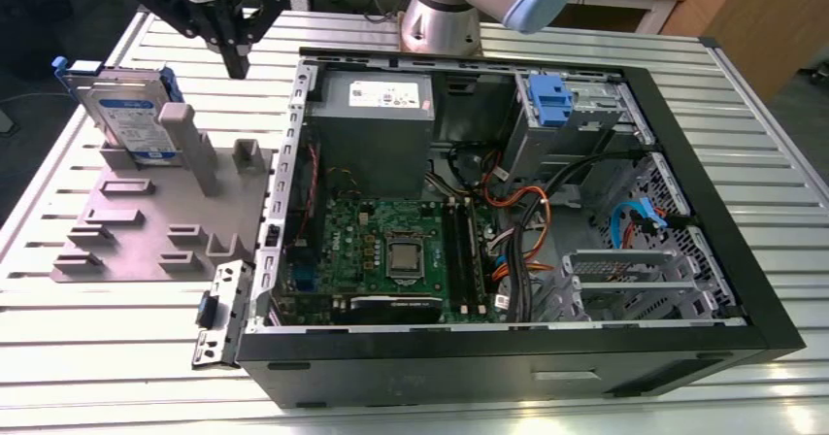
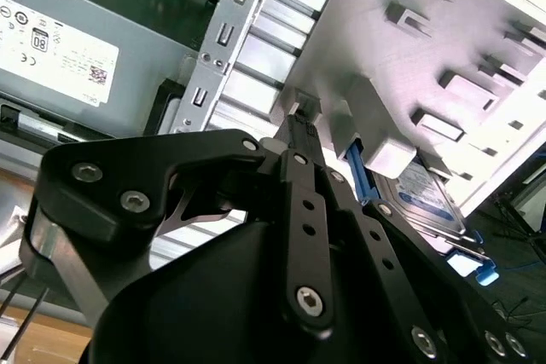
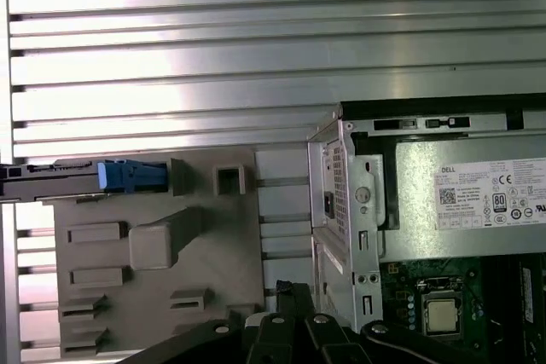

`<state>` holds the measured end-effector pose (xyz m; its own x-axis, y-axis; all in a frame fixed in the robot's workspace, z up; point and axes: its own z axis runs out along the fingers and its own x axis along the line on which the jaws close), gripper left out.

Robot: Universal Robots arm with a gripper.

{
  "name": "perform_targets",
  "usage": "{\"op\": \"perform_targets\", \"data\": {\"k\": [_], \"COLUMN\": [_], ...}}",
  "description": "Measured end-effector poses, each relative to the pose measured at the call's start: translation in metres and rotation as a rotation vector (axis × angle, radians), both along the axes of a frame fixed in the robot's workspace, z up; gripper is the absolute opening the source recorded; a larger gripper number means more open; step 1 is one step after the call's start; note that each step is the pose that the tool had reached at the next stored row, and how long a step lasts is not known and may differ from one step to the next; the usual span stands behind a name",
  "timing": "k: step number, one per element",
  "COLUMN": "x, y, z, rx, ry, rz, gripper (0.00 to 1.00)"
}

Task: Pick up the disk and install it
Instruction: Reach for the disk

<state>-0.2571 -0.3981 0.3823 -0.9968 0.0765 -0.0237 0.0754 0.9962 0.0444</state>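
The disk (image 1: 130, 107) is silver and blue, tool (image 1: 237, 66) black.

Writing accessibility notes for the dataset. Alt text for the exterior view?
The arm's gripper, jaws together and empty, hangs above a grey fixture where the disk stands on edge, untouched. On the exterior view's right, an open computer case lies on the slatted metal table, its motherboard exposed.
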Motion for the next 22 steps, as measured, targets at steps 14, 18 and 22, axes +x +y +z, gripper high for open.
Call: {"op": "perform_targets", "data": {"k": [14, 18, 22], "x": [-0.0127, -0.0142, -0.0158], "y": [0.0035, 0.0035, 0.0035], "z": [-0.0006, -0.0007, -0.0007], "rx": [0.0001, 0.0001, 0.0001], "ry": [0.0013, 0.0012, 0.0013], "rz": [-0.001, -0.001, -0.001], "gripper": [0.11, 0.11, 0.11]}}
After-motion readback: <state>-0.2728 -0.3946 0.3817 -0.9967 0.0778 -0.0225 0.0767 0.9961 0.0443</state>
